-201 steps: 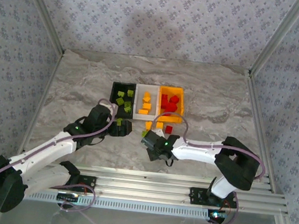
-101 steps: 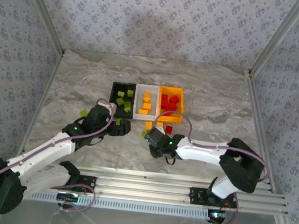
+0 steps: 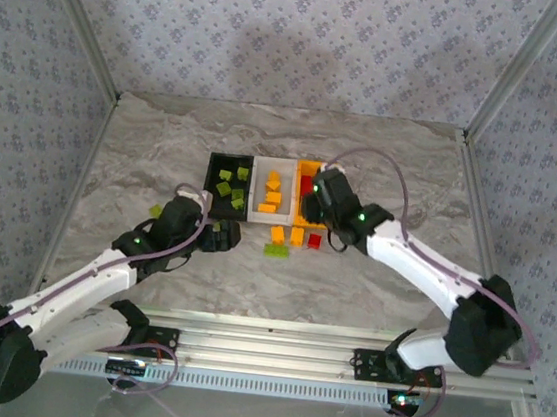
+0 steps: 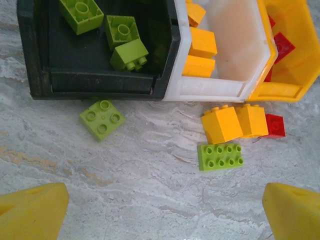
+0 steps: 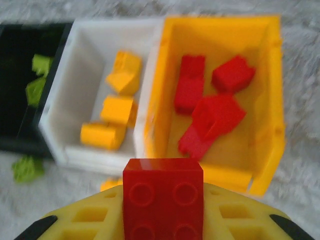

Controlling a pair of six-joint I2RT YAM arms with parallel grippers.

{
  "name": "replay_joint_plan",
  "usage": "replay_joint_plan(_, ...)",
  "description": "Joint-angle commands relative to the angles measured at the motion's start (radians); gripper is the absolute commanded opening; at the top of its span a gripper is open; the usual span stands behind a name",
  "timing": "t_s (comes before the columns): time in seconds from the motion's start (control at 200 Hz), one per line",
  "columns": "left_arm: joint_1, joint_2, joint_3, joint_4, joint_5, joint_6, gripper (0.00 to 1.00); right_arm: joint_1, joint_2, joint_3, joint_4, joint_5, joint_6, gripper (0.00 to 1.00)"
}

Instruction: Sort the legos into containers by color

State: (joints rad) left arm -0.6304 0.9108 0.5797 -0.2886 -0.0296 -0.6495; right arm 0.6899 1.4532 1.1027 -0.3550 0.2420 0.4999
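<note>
**Red lego held, sorting mostly done**

Low in frame, the right gripper (image 5: 163, 227) clamps a red lego (image 5: 163, 192) before the orange bin (image 5: 261, 150). The left gripper (image 4: 160, 215) gapes empty over 5 loose legos (image 4: 220, 156). Beyond, most sit sorted by colour.

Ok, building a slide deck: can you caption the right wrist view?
Right gripper, shut on a red lego, faces the orange bin of red legos; white bin of orange-yellow legos alongside.
</note>
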Motion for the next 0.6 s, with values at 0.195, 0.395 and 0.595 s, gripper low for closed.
replay_joint_plan(0.195,-0.001,-0.065,0.003,-0.041,-0.05,-0.025,1.0,-0.101,0.33,0.313,-0.055,0.044,-0.01,0.37)
replay_joint_plan(0.395,-0.001,-0.088,0.002,-0.055,-0.067,-0.03,1.0,-0.126,0.423,0.445,-0.098,0.052,0.002,0.58)
replay_joint_plan(0.595,0.0,-0.097,0.004,-0.079,-0.106,-0.041,1.0,-0.117,0.327,0.392,-0.029,0.059,-0.001,0.76)
